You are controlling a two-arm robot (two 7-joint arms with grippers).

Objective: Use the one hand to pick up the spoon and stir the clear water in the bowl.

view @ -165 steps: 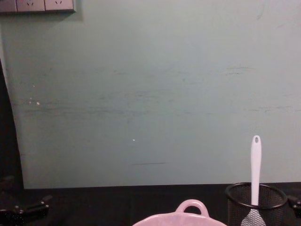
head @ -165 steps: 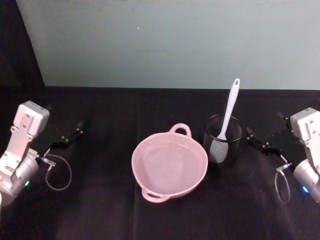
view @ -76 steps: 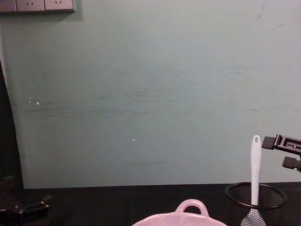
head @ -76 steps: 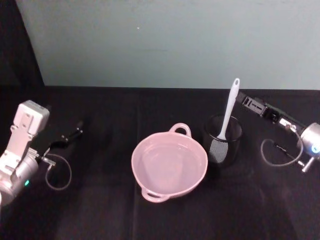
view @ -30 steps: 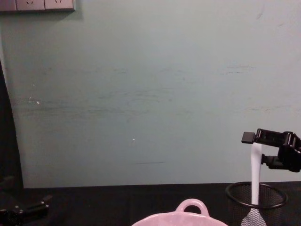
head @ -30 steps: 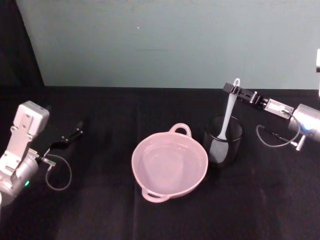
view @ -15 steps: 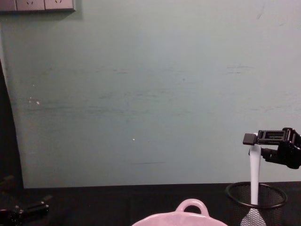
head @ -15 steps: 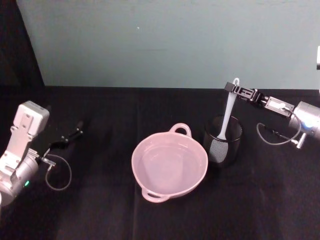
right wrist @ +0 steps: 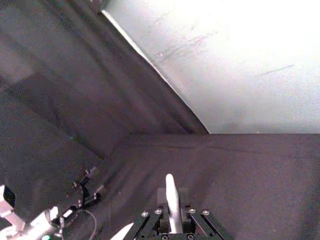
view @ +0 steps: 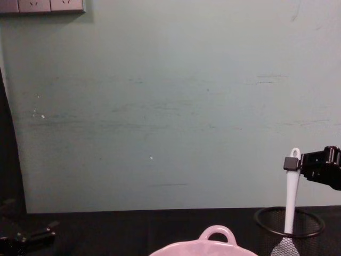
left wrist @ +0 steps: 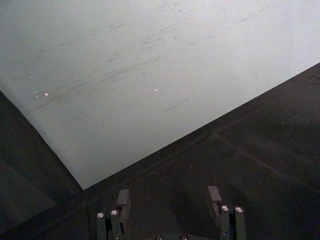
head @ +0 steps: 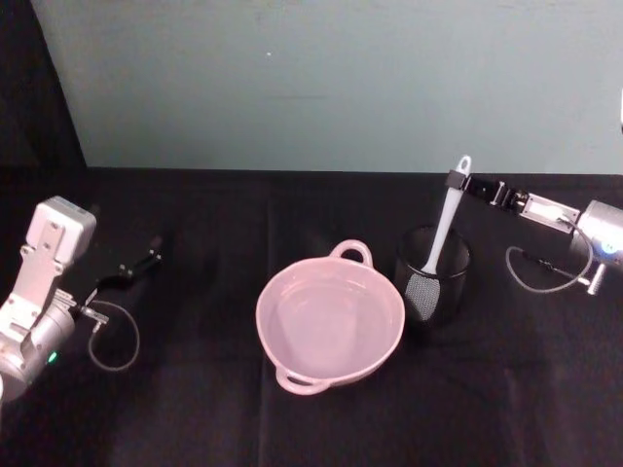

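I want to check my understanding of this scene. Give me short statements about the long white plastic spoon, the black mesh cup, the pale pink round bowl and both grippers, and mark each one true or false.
1. The long white plastic spoon stands in the black mesh cup. True.
2. The right gripper grips the spoon at its scoop end. False: it is shut on the handle near the top, just under the hole.
3. The pale pink round bowl lies on the robot's right of the cup. False: it lies on the cup's left.
4. The left gripper holds the bowl's handle. False: it is open, holds nothing and is parked far to the left.
5. The right gripper reaches in from the robot's right. True.
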